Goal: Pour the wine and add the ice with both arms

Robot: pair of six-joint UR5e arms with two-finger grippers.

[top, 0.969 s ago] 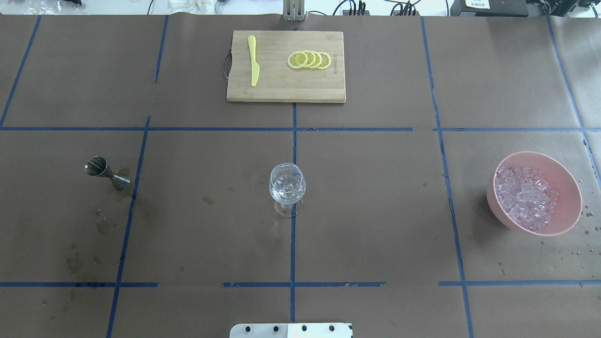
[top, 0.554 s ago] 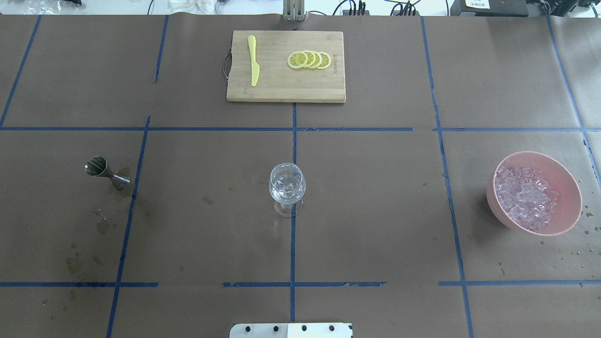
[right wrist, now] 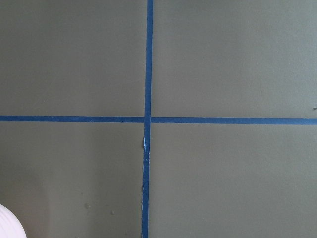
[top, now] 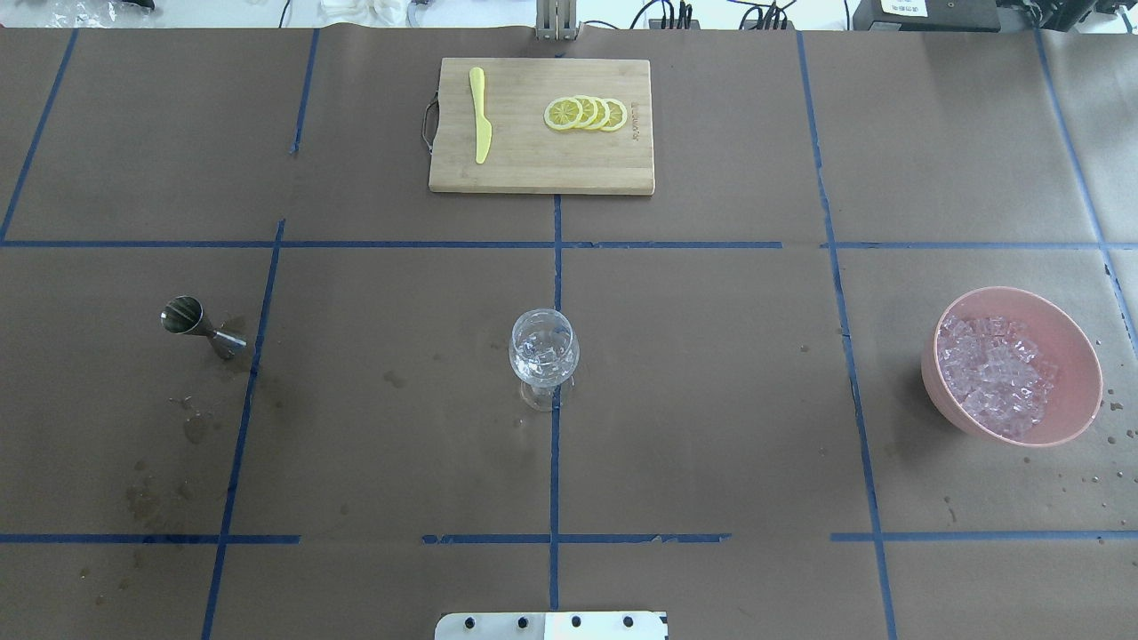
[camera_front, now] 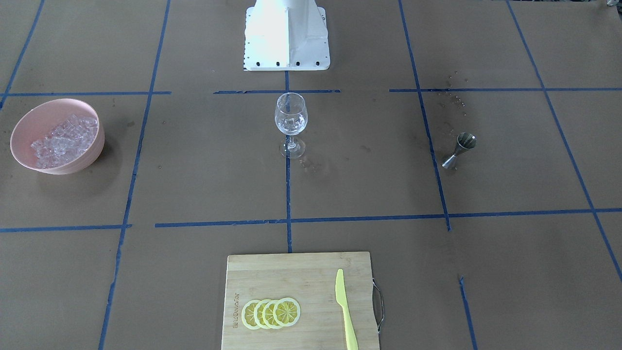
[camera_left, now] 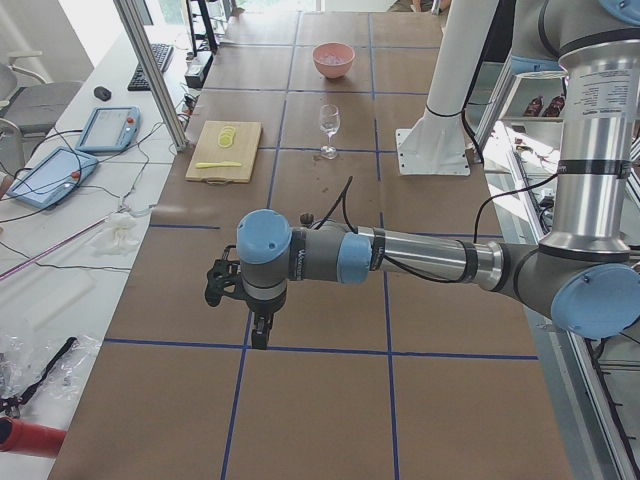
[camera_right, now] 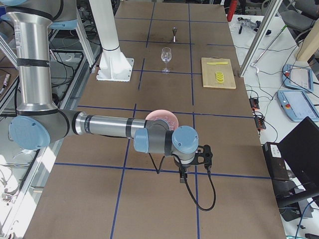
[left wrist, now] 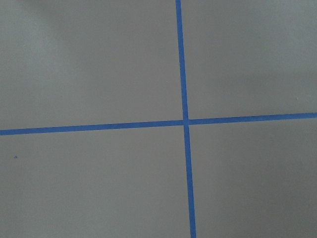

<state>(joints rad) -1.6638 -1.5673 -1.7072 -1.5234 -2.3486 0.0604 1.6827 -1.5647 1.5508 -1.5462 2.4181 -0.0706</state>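
Cutting board [top: 533, 169] lettering illegible; cannot tell left gripper [camera_left: 259, 337] or right gripper [camera_right: 181, 175] opening.

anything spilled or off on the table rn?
Yes. Dark, wet-looking stains on the table cover by the jigger, and droplets scattered beside the pink bowl. The wine glass and jigger stand upright; nothing tipped.

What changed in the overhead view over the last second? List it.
Nothing visibly changed. The clear stemmed wine glass, the small steel jigger, the pink bowl of clear ice cubes and the bamboo cutting board with yellow lemon slices and yellow plastic knife all stayed where they were.
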